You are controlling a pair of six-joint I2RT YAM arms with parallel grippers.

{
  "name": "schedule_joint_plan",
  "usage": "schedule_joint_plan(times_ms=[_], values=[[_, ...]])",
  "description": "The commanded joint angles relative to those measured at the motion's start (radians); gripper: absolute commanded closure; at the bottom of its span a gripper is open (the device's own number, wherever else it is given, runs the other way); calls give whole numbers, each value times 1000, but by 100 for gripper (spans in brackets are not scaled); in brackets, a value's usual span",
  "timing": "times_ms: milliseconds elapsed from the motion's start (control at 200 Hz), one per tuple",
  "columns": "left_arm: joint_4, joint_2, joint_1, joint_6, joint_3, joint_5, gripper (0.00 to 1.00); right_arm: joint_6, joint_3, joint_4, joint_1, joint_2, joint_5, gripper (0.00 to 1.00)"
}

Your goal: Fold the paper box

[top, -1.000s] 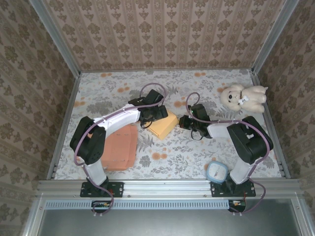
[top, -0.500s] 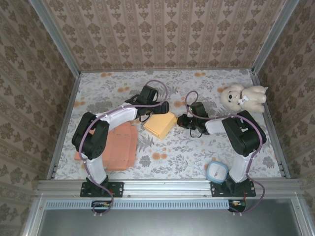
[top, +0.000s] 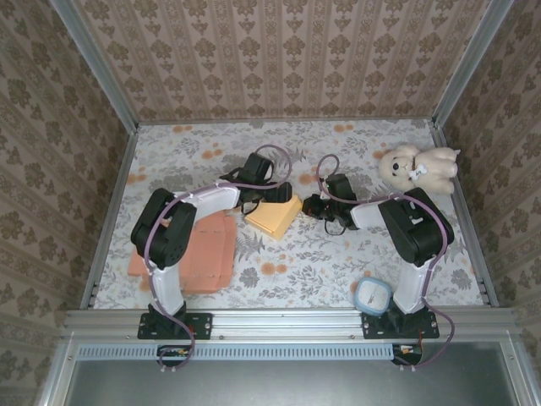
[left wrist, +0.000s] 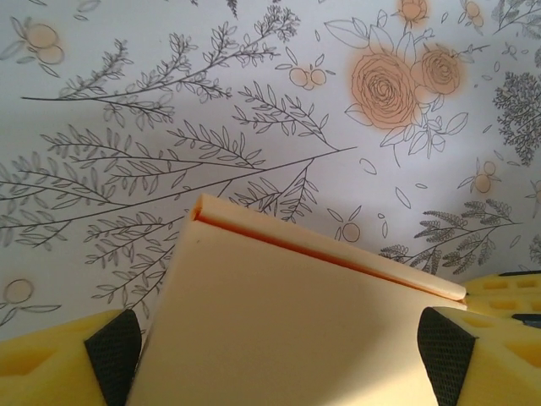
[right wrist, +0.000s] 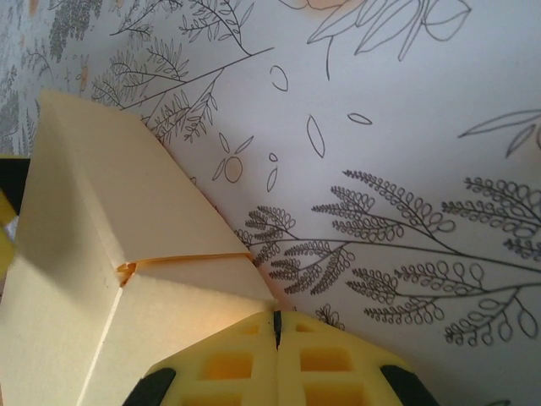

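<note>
**Ana:** Two grippers at the paper box [top: 272,216], then?

**Ben:** Yes. It sits mid-table [top: 338,254], between the arms. The left gripper [left wrist: 279,353] is still open across its width and closing towards both side edges. The right gripper [right wrist: 276,326] is clenched on nothing, its tips touching the box beside a flap seam.

**Ana:** What worries you?

**Ben:** If the right one pushes harder than the left one holds, I expect the box to twist or slide out. A push off the crease could also buckle the thin panel instead of closing the flap.
</note>
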Motion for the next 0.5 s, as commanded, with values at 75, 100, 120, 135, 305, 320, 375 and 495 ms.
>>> schedule_joint_plan(times_ms=[75, 100, 120, 135, 305, 320, 375, 495], values=[[28, 45, -24, -7, 30, 95, 13, 20, 21, 11, -2, 72, -12, 100], [32, 46, -29, -11, 29, 103, 13, 22, 21, 17, -1, 75, -16, 100], [35, 46, -35, -15, 30, 111, 13, 24, 23, 20, -2, 77, -20, 100], [38, 48, -39, -18, 30, 118, 13, 26, 23, 23, -1, 78, -22, 100], [113, 49, -100, -69, 20, 214, 13, 42, 37, 46, 0, 86, -54, 100], [118, 51, -106, -73, 21, 225, 13, 43, 39, 48, 1, 86, -58, 100], [139, 58, -124, -88, 28, 261, 13, 45, 44, 46, 3, 85, -66, 100], [160, 73, -156, -106, 52, 318, 14, 41, 45, 49, 4, 71, -77, 100]])
